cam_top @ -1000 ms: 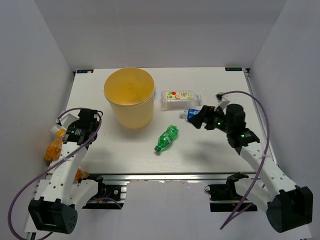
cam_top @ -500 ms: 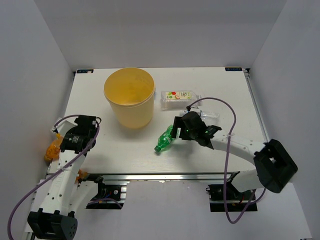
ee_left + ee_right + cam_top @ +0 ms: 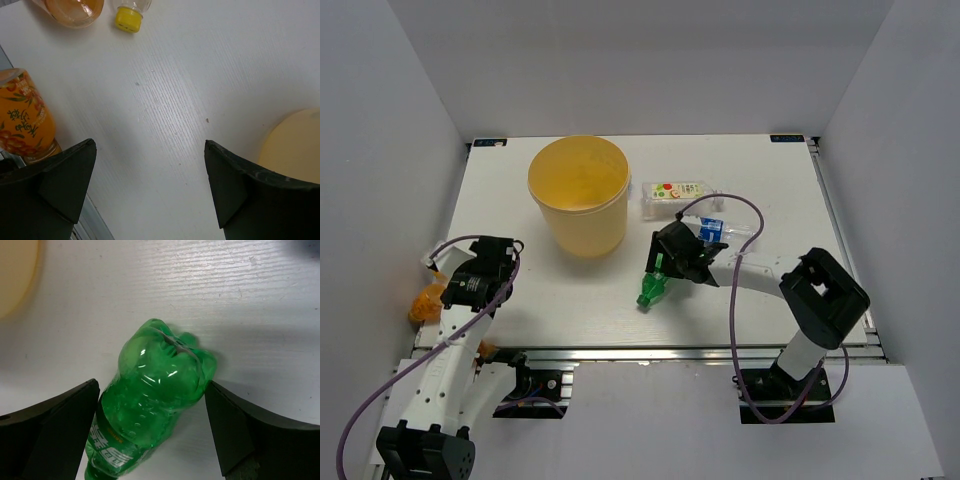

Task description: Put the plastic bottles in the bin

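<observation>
Poised over the green bottle (image 3: 648, 292) with the right gripper (image 3: 150, 390), spread wide and gripping nothing yet. Seen from the right wrist as bracketing the bottle's fat base end, one finger on each flank, apparently just shy of contact. Lying flat on the table (image 3: 770, 170), long axis from base at 1 o'clock to cap at 7 o'clock in the top view, so crosswise to the fingers' closing line. Likely a matter of closing, lifting, then carrying toward 10 o'clock to the yellow bin (image 3: 582, 232). Far nearer the right arm than the left. Parked near the table's 8 o'clock edge with the left gripper (image 3: 150, 170), likewise spread and empty, beside the orange bottle (image 3: 22, 120). Against a second ago: gone from the blue-labelled bottle (image 3: 715, 228) at 2 o'clock of the green one and swung in over the latter; half a second ago, only at its base end.
</observation>
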`<state>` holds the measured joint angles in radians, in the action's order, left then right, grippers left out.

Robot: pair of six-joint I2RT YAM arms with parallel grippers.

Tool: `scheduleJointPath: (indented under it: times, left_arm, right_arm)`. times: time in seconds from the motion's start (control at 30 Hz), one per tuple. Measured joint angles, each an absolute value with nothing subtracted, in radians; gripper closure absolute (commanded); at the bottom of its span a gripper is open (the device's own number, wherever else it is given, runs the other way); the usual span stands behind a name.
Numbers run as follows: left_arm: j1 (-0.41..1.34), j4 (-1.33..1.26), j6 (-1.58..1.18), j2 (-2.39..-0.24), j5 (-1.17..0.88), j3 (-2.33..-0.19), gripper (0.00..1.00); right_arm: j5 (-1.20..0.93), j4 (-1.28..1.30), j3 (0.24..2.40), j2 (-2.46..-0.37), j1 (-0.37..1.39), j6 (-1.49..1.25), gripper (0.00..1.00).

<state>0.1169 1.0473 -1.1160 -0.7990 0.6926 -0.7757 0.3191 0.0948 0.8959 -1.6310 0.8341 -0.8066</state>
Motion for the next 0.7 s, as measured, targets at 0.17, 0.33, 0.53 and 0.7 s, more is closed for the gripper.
scheduleJointPath:
  times: [0.17, 0.33, 0.53, 0.7]
  left_arm:
    - [0.117, 1.098, -1.137, -0.796, 0.729, -0.78, 0.02]
    - [0.117, 1.179, -1.166, -0.797, 0.748, -0.817, 0.02]
    - [0.117, 1.215, -1.179, -0.797, 0.748, -0.875, 0.02]
    - [0.117, 1.238, -1.188, -0.803, 0.757, -0.886, 0.02]
  right_arm:
    - [0.347, 0.113, 0.921, -1.679, 0.859, -0.845, 0.23]
    - [0.369, 0.132, 0.941, -1.676, 0.888, -0.84, 0.57]
    - [0.36, 0.161, 1.023, -1.532, 0.886, -0.649, 0.61]
    - [0.291, 0.028, 1.201, -1.378, 0.886, -0.406, 0.61]
